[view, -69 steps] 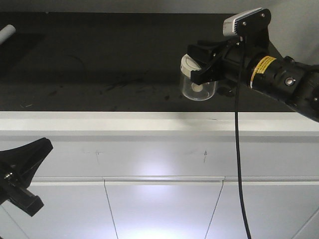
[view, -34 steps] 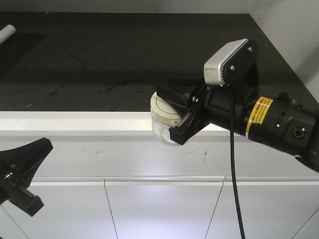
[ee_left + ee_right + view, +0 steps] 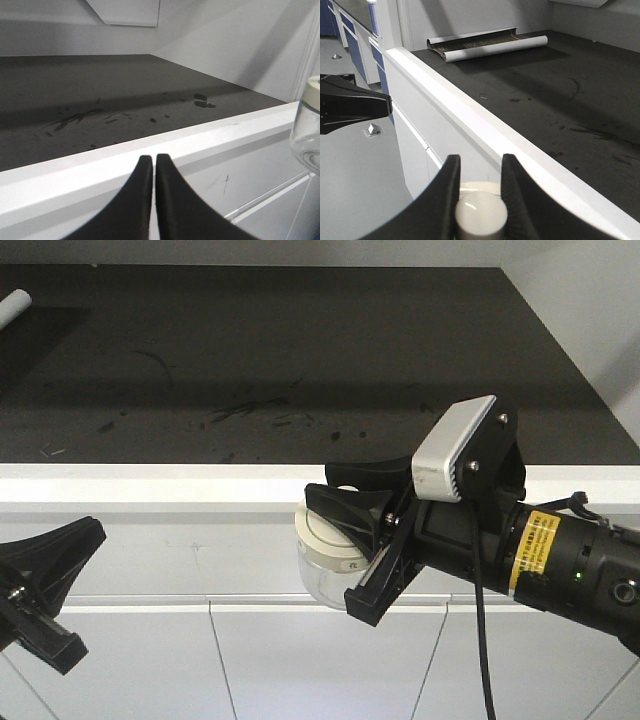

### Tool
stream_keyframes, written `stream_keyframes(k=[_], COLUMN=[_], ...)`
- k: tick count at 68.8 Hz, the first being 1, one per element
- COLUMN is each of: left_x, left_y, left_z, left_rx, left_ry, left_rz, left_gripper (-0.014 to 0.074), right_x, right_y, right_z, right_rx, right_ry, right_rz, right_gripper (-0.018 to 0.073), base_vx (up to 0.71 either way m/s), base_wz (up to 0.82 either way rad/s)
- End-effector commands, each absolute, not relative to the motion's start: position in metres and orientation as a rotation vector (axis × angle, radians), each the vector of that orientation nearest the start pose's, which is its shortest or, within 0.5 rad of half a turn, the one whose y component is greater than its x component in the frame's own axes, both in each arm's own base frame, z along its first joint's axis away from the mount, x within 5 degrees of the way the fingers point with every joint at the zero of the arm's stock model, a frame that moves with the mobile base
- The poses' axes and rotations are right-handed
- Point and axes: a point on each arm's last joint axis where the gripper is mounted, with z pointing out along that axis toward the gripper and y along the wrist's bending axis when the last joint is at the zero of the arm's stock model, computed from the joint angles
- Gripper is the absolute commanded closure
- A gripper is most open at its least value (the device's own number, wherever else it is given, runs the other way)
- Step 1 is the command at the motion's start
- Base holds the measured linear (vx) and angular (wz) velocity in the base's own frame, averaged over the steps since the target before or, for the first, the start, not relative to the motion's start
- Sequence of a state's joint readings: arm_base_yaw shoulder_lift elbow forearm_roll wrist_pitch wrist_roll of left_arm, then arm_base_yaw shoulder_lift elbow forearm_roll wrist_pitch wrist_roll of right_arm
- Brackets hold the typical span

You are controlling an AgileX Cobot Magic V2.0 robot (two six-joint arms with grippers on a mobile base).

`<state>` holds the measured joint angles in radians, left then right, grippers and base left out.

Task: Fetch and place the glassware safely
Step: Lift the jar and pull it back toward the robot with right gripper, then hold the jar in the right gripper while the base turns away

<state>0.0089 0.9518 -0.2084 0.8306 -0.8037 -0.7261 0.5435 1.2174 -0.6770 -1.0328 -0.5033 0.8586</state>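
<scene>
Jar (image 3: 318,582) is a squat clear glass thing with a cream-white lid (image 3: 322,535), and the wrist view shows a round knob (image 3: 480,213) on top. It's up in the air, roughly upright, just in front of the white counter edge (image 3: 150,488) and above the cabinet fronts (image 3: 300,660), not on the dark top (image 3: 250,370). The right gripper (image 3: 332,548) reaches in from the right, fingers pinched narrow on the lid. The left gripper (image 3: 150,167) sits low at the left, fingers pressed together on nothing. The black fingers hide the jar's right side, the left wrist view cuts it off at the frame edge, and the knob's blurry up close.
</scene>
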Motion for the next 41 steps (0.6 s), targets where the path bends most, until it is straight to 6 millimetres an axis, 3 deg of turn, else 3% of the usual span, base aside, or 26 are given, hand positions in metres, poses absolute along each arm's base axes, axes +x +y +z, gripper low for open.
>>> stream_keyframes(k=[1,41], left_x=[0.158,0.158], left_y=[-0.0486,-0.0486], left_z=[0.2501,0.2501], left_rx=[0.345,0.345], left_ry=[1.503,1.503], left_rz=[-0.548,-0.548], left_gripper=[0.0594,0.0594], right_x=[0.1937,0.1937], right_y=[0.1655,0.1655], right_z=[0.3192,0.3192], right_rx=[-0.841,-0.84], right_ry=[1.448,1.449], right_rz=[0.753,0.752], right_gripper=[0.0563,0.0563], base_vx=[0.0,0.0], base_wz=[0.0,0.0])
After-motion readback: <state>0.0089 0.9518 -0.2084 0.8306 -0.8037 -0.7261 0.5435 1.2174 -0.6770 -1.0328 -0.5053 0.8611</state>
